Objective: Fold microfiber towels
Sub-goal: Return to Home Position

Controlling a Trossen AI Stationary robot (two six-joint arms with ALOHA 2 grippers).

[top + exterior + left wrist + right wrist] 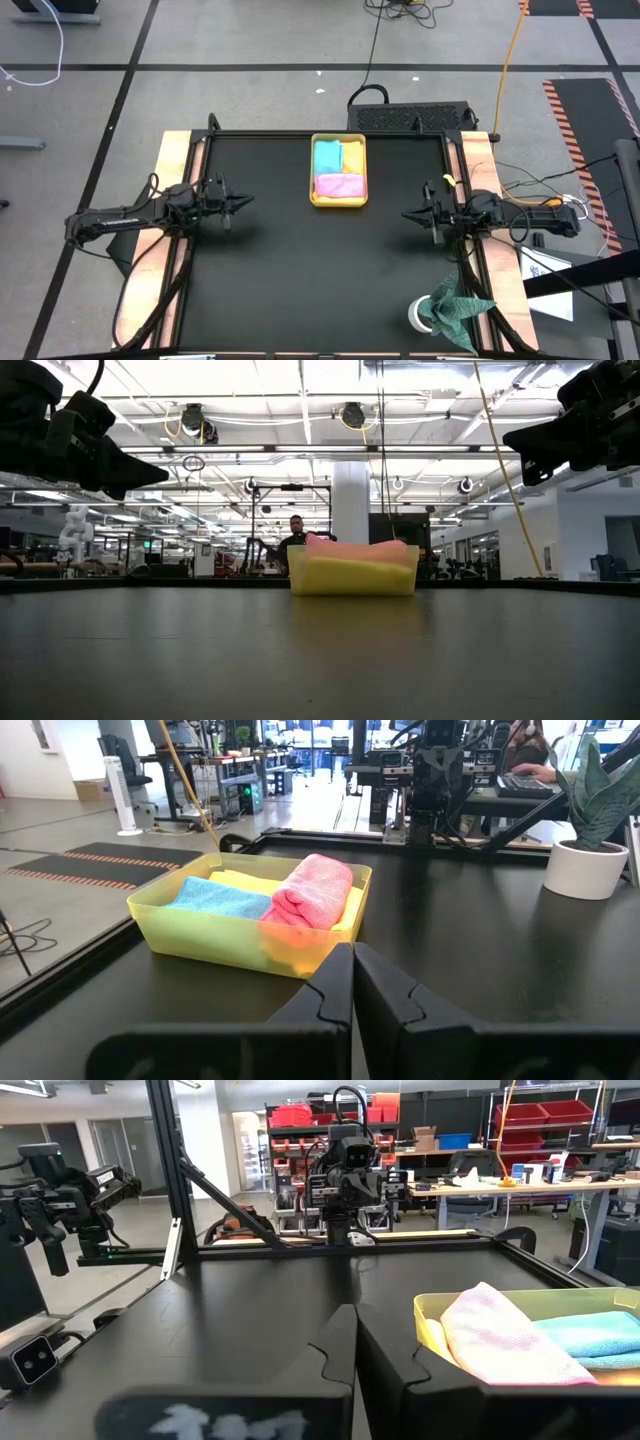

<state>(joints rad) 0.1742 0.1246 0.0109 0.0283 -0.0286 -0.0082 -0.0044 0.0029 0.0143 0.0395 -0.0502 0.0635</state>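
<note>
Potted plant (pixel 447 308) stands at the near right corner of the black table (pixel 300 290). At mid-table, the left gripper (pixel 243 201) and right gripper (pixel 407 214) hang above opposite sides, each with its fingers pressed together and holding nothing. Toward the far edge, the yellow tray (pixel 339 204) holds the pink towel (pixel 340 186) nearest, with the light blue towel (pixel 327 157) and yellow towel (pixel 353 155) side by side behind it.

Pink towel (pixel 356 548) over the rim of the yellow tray (pixel 352 578) (at the far edge of the table), a person (pixel 296 531) beyond.
</note>
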